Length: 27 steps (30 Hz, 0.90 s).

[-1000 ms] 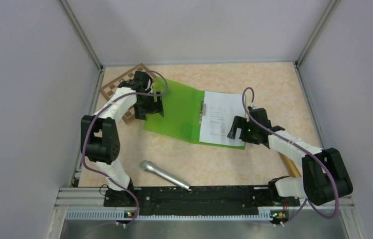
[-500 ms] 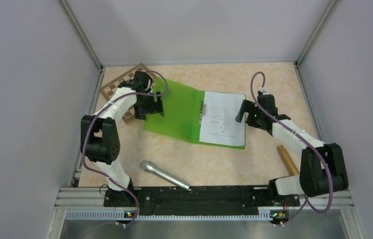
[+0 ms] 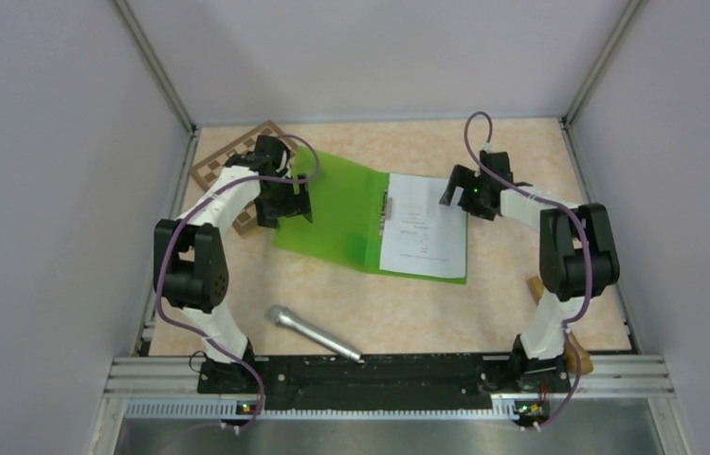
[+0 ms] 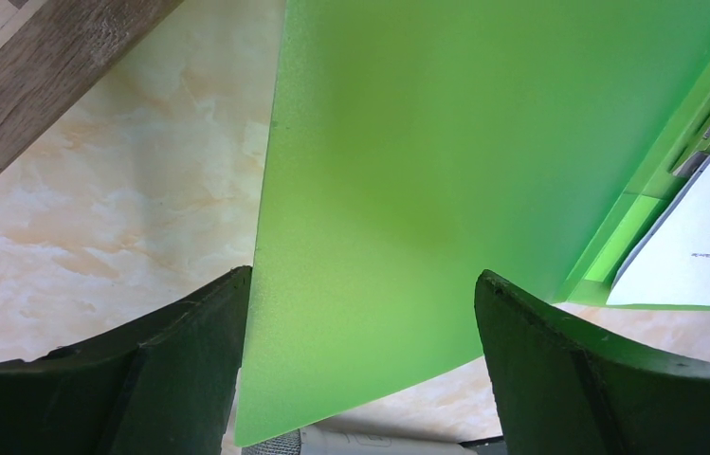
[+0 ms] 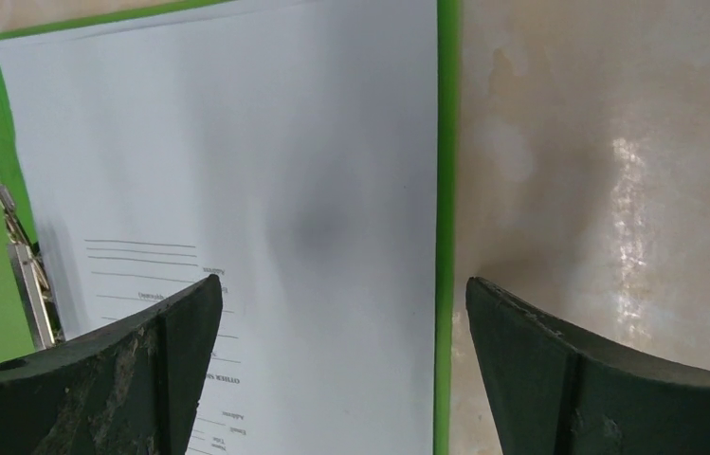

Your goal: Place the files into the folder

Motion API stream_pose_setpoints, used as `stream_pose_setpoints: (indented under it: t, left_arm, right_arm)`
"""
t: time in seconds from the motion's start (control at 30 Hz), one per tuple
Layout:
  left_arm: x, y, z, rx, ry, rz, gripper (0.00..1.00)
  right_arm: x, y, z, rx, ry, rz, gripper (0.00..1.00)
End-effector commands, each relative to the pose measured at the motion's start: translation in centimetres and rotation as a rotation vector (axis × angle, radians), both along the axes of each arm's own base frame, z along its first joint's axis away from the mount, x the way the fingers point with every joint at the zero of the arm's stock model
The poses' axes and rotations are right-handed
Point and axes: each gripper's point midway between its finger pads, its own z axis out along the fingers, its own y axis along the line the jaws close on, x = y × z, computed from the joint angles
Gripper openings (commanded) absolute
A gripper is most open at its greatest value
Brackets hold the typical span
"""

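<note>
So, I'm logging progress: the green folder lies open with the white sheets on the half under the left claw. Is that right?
Not quite. The files lie on the half of the folder by the right claw; the left claw is over the bare green cover. The top external view shows it; the folder does lie open.

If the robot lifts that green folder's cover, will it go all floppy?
Probably bendy rather than stiff: the open cover of the folder looks like one thin plastic sheet. It is likely light too, lying flat on the table. Its smooth surface might slip in the left pincer.
</note>
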Motion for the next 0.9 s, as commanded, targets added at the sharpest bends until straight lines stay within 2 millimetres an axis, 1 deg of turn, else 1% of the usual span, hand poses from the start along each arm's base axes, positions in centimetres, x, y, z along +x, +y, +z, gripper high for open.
stream_pose_setpoints:
  t: [0.0,0.07,0.17,0.27,0.33,0.37,0.47,0.53,0.6,0.67,0.73,0.77,0.83,0.87]
  left_arm:
    - [0.6,-0.4,2.2,-0.023,-0.065,-0.021,0.9]
    - [0.5,-0.7,2.6,-0.038,-0.076,-0.043,0.9]
    - [0.4,-0.6,3.1,-0.036,-0.092,-0.049,0.9]
    - [0.4,-0.4,3.6,-0.027,-0.104,-0.046,0.9]
    - [0.3,-0.6,4.3,-0.039,-0.12,-0.065,0.9]
    - [0.3,-0.5,4.9,-0.036,-0.135,-0.066,0.9]
    - [0.8,0.4,7.2,0.008,-0.207,-0.042,0.91]
    - [1.3,1.3,8.7,0.05,-0.256,-0.003,0.92]
    - [1.8,2.1,10.0,0.101,-0.283,0.046,0.92]
    - [2.1,1.1,10.9,0.108,-0.297,0.052,0.92]
    - [2.4,-0.7,11.5,0.113,-0.315,0.038,0.91]
    - [2.6,-2.0,11.8,0.104,-0.327,0.024,0.91]
    - [3.0,-5.3,12.0,0.058,-0.335,-0.027,0.9]
    - [3.3,-7.0,11.8,0.018,-0.331,-0.054,0.89]
  right_arm:
    - [2.3,1.1,0.8,0.043,-0.052,0.032,0.99]
    - [2.0,1.3,0.3,0.045,-0.038,0.049,0.98]
    - [1.8,1.5,0.0,0.047,-0.034,0.064,0.99]
    - [1.9,1.2,1.1,0.028,-0.057,0.068,0.98]
    - [2.2,0.4,2.4,-0.018,-0.081,0.05,0.99]
    - [2.4,-0.4,3.3,-0.052,-0.096,0.029,0.99]
    - [2.6,-2.8,6.6,-0.159,-0.162,-0.043,0.99]
    - [2.6,-3.6,9.0,-0.193,-0.204,-0.065,0.99]
    - [2.4,-3.6,11.1,-0.188,-0.232,-0.063,0.99]
    - [1.9,-2.7,12.6,-0.188,-0.256,-0.056,0.99]
    - [1.1,-1.2,13.3,-0.204,-0.271,-0.033,0.99]
    - [0.6,-0.2,13.1,-0.197,-0.266,-0.01,0.99]
    - [-0.2,1.5,12.3,-0.164,-0.243,0.025,0.98]
    - [-0.8,2.0,11.3,-0.145,-0.218,0.033,0.95]
